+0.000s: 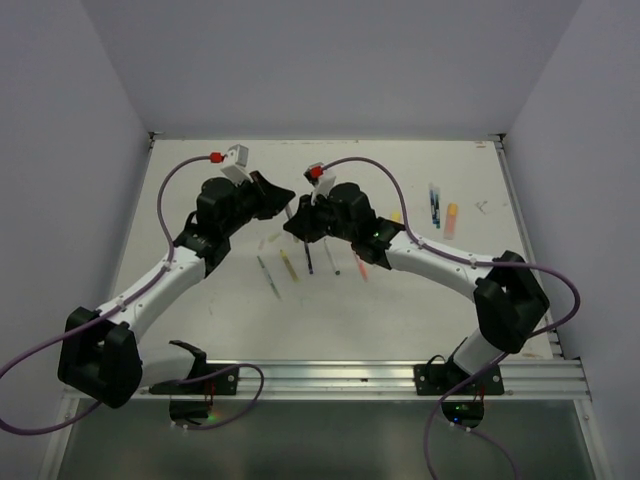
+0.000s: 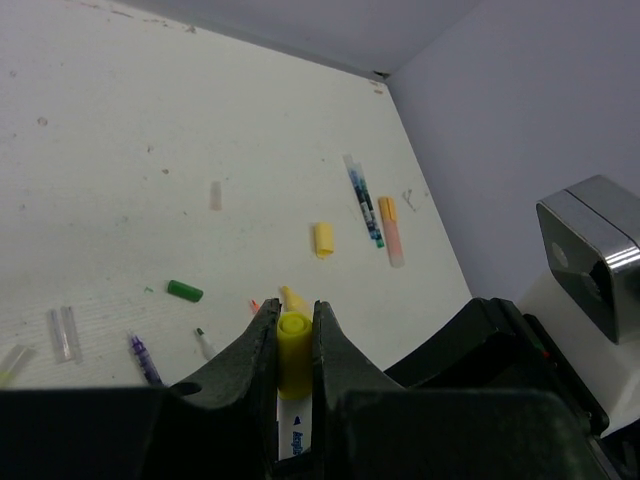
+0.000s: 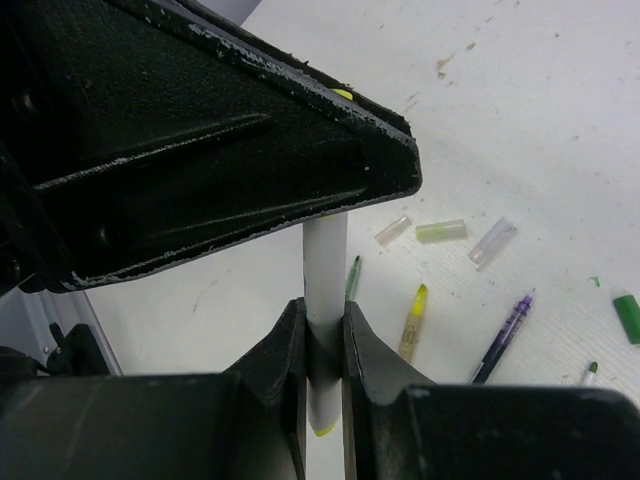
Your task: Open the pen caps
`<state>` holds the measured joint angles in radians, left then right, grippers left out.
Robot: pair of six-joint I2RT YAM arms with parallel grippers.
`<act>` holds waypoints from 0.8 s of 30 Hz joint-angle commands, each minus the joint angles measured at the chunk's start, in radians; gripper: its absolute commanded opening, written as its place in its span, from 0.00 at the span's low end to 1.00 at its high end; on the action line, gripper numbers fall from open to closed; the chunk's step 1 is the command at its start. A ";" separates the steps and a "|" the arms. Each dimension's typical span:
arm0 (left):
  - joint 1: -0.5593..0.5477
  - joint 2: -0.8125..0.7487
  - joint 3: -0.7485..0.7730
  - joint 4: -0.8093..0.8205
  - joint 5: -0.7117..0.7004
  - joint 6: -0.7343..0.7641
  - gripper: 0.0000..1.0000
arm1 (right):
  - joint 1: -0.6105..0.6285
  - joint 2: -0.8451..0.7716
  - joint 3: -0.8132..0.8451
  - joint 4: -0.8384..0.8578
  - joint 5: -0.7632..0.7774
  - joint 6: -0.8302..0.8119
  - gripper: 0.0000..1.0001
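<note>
— How is the light?
— Even and soft, from overhead. The white table [image 1: 420, 300] reads bright without glare, and the arms [image 1: 170, 280] drop only faint shadows on it.
— Anything lost in the dark?
— In the right wrist view a black housing [image 3: 200, 150] fills the upper left, nearly featureless, with only its scuffed edges catching light. The near rail [image 1: 400, 372] and a metal block [image 2: 590, 250] at the right show a mild sheen.
— Focus?
— The top view is soft. The pens [image 1: 300, 262] in the middle are smeared streaks. In the left wrist view the highlighter [image 2: 293, 345] is sharp, and the pens beyond it are a little softer.
</note>
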<state>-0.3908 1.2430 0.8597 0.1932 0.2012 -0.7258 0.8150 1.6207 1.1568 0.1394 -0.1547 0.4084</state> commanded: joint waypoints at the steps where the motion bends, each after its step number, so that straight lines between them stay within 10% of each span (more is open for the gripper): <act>1: 0.004 -0.042 -0.021 0.215 -0.120 -0.047 0.00 | 0.003 -0.061 -0.089 -0.021 -0.057 -0.048 0.00; 16: 0.004 -0.034 0.068 0.480 -0.456 -0.061 0.00 | 0.006 -0.140 -0.419 -0.011 -0.083 -0.080 0.00; 24: 0.006 0.006 0.124 0.427 -0.395 -0.054 0.00 | 0.004 -0.182 -0.415 -0.113 -0.002 -0.072 0.00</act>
<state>-0.3809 1.2320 0.9379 0.6094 -0.1997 -0.7971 0.8188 1.4887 0.6979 0.0841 -0.2016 0.3470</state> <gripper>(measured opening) 0.150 0.158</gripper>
